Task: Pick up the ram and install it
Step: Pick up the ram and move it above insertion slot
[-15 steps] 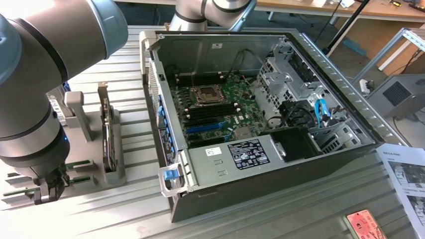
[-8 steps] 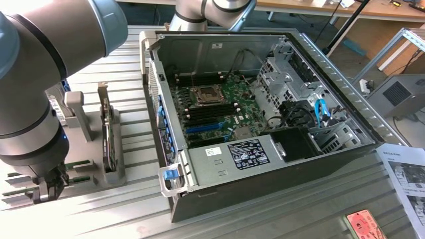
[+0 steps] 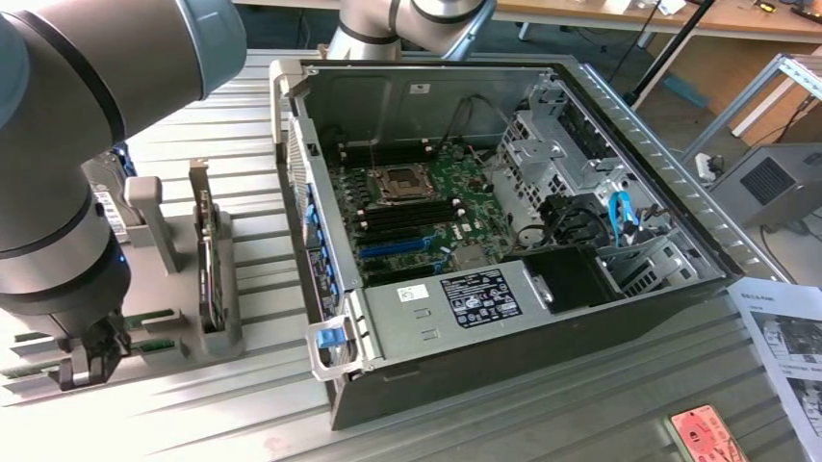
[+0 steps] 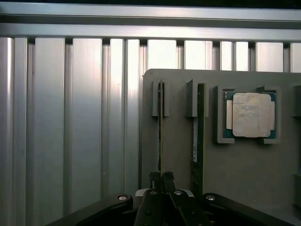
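The ram (image 4: 160,127) stands on edge in a slot of the grey holder plate (image 4: 176,155), showing as a thin dark line. My gripper (image 4: 161,178) is shut on its middle, one fingertip pressed on each side. A second green stick (image 4: 199,136) with a pale label stands in the neighbouring slot. Beside them a square silver processor chip (image 4: 249,115) lies in its own recess. In the exterior view my gripper (image 3: 88,371) is low at the exterior view's left, over the holder (image 3: 161,289). The open computer case (image 3: 668,164) holds the green motherboard (image 3: 444,207).
The arm's thick grey links (image 3: 58,144) fill the exterior view's left. The case walls stand tall around the motherboard. A printed sheet (image 3: 786,346) and a red card (image 3: 706,433) lie at the exterior view's right. A grey box (image 3: 771,183) stands behind them. The tabletop (image 4: 70,132) is ribbed aluminium.
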{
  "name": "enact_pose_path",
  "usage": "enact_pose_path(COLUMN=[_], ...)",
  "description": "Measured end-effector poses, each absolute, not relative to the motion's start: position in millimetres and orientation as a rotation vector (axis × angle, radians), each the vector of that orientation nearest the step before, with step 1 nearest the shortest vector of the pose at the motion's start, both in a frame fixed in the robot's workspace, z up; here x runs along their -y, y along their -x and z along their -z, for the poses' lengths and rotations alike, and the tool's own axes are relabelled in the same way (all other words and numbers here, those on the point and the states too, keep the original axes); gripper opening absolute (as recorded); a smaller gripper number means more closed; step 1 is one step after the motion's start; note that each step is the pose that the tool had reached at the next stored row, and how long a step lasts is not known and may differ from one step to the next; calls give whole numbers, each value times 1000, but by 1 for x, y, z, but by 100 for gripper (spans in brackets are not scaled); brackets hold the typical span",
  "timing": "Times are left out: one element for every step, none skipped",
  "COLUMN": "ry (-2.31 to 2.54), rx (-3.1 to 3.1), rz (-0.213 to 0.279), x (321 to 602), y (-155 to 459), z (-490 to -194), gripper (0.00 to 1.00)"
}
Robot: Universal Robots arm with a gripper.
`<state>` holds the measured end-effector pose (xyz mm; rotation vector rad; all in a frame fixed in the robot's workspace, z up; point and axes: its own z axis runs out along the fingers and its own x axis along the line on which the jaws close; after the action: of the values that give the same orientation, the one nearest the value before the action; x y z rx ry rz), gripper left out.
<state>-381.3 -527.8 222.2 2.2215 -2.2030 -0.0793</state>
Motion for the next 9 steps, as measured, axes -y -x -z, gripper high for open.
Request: enact_pose_path(ry=[-2221, -2221, -2221, -2221, -2221, -2221, -2221, -2221, -2221], rx=[2203, 2203, 2203, 2203, 2203, 2203, 2203, 2203, 2203], rz=[79, 79, 79, 79, 79, 79, 79, 79, 79], x=[528, 528, 528, 528, 528, 528, 528, 527, 527], y=[381, 381, 381, 381, 381, 381, 381, 381, 381], z=[-223, -224, -226, -227, -228, -229, -230, -231, -232], gripper=[12, 12, 12, 12, 12, 12, 12, 12, 12])
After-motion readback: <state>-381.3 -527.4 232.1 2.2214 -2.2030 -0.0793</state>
